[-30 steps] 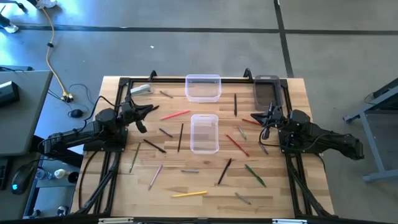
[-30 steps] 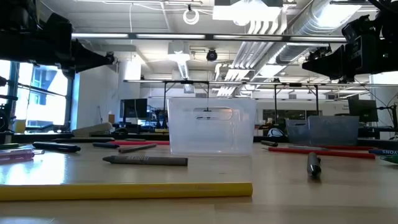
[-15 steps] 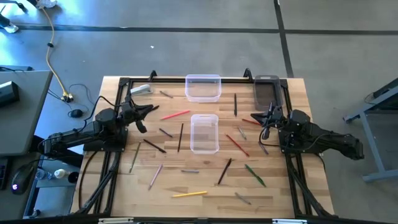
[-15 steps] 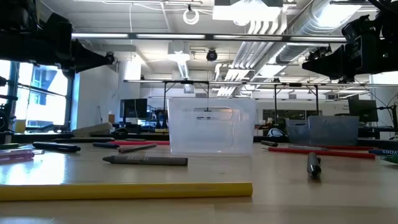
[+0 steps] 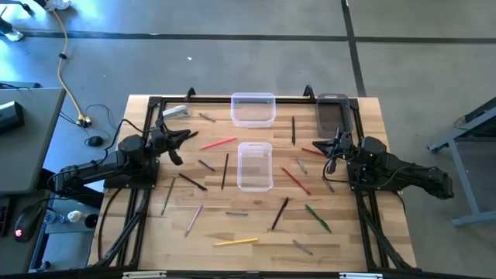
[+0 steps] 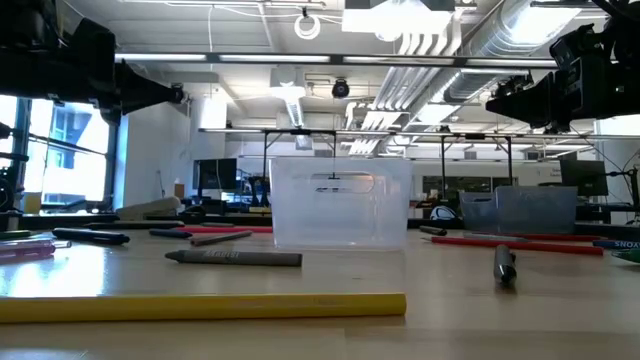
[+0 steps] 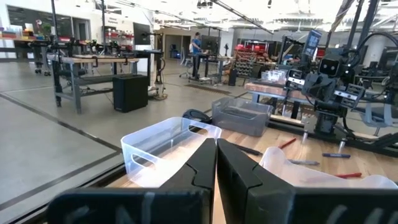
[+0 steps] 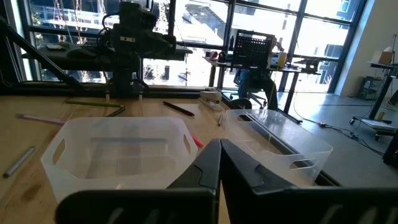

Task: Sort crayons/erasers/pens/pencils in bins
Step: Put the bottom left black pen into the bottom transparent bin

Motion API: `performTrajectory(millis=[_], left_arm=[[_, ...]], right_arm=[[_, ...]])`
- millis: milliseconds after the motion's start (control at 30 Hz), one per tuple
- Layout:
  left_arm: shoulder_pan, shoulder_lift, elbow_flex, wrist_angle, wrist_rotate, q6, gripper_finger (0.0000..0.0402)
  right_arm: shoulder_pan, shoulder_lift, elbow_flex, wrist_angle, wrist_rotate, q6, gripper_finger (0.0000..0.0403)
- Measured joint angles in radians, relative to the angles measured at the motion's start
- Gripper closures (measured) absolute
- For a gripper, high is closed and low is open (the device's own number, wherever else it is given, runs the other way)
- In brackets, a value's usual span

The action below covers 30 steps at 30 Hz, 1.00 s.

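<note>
Both arms waited above the table (image 5: 147,240). The left gripper (image 5: 184,138) hung at nine o'clock, its fingers pressed together on nothing; the right gripper (image 5: 332,147) at three o'clock was the same. One clear bin (image 5: 254,166) sat at the middle, another clear bin (image 5: 253,109) at twelve o'clock, the dark bin (image 5: 332,114) toward one o'clock. Pens and pencils lay scattered around them, a yellow pencil (image 5: 235,242) at six o'clock.

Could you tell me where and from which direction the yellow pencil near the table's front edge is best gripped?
Grip the yellow pencil at mid-length, coming straight down with the fingers across its shaft: it lies flat, with open wood on both sides. The left end effector looks slightly nearer.
</note>
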Motion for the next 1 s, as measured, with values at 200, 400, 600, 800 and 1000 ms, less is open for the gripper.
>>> performTrajectory(millis=[200, 400, 600, 800, 1000], left_arm=[[0.000, 0.000, 0.000, 0.067, 0.002, 0.097, 0.0398], [-0.002, 0.000, 0.000, 0.112, -0.001, 0.070, 0.0398], [0.000, 0.000, 0.000, 0.154, -0.019, 0.042, 0.0398], [0.000, 0.000, 0.000, 0.190, 0.026, 0.017, 0.0398], [-0.001, 0.012, 0.001, 0.205, 0.142, -0.005, 0.0401]], right_arm=[[0.000, 0.000, 0.000, 0.000, 0.000, 0.000, 0.0402], [0.000, 0.000, 0.000, 0.000, 0.000, 0.000, 0.0402], [0.000, 0.000, 0.000, 0.000, 0.000, 0.000, 0.0402], [0.000, 0.000, 0.000, 0.000, 0.000, 0.000, 0.0402], [0.000, 0.000, 0.000, 0.000, 0.000, 0.000, 0.0402]])
